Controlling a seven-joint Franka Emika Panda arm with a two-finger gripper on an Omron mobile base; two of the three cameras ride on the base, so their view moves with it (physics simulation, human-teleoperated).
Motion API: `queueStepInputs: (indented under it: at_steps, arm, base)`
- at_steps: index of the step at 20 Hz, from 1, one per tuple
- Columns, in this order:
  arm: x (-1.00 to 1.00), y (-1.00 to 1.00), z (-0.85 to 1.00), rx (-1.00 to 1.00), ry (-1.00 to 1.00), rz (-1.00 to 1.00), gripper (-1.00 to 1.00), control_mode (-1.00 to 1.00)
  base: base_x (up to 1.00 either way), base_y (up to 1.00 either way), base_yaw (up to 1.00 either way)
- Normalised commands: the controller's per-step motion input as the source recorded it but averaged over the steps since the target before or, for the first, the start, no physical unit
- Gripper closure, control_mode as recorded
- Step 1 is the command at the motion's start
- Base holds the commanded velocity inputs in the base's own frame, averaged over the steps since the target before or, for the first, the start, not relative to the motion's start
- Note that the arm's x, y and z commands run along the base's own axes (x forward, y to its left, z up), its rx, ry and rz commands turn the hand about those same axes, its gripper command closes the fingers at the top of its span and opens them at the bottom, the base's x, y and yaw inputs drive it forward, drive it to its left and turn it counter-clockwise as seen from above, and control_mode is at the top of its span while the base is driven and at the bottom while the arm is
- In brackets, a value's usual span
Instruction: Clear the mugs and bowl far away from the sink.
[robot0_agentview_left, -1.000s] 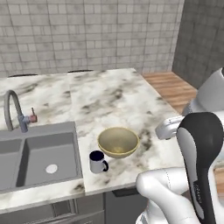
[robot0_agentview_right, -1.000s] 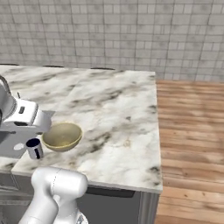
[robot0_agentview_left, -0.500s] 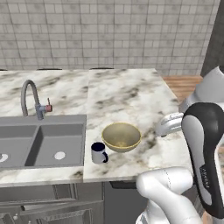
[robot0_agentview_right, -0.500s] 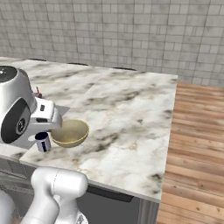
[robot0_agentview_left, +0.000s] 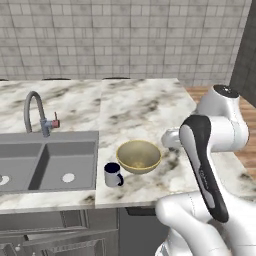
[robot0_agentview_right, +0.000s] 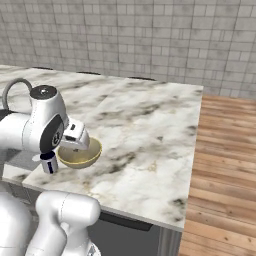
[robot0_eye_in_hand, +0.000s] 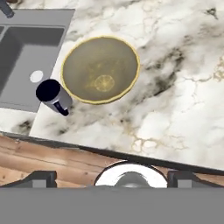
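gripper (robot0_eye_in_hand: 112, 177) spread wide, holding nothing — mug (robot0_agentview_left: 113, 174) beside bowl (robot0_agentview_left: 139, 156) — both near sink (robot0_agentview_left: 47, 162)

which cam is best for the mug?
Hand view: the mug is seen from above, unobstructed, dark inside, handle clear, beside the bowl. Left base view shows it side-on; right base view has it partly behind the arm.
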Motion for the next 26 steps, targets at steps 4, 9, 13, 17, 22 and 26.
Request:
queueStepInputs:
  at_steps: [4,9,13,17,22,26]
  arm:
    - [0.72,-0.03,-0.33,0.02,0.22,-0.21,-1.00,-1.00]
    - [0.25,-0.13,-0.40,0.07,0.02,0.06,-1.00,-1.00]
    - [0.21,-0.05,-0.45,0.00,0.00,0.04,-1.00,-1.00]
    - [0.26,0.00,-0.40,-0.02,0.00,0.00,-1.00,-1.00]
    - [0.31,-0.02,-0.42,0.00,0.00,0.00,-1.00,-1.00]
    - [0.38,-0.04,-0.43,0.00,0.00,0.00,-1.00,-1.00]
  base:
    - [0.00,0.00,0.00]
    - [0.00,0.00,0.00]
    - [0.00,0.00,0.00]
    - [0.00,0.00,0.00]
    - [0.00,0.00,0.00]
    - [0.00,0.00,0.00]
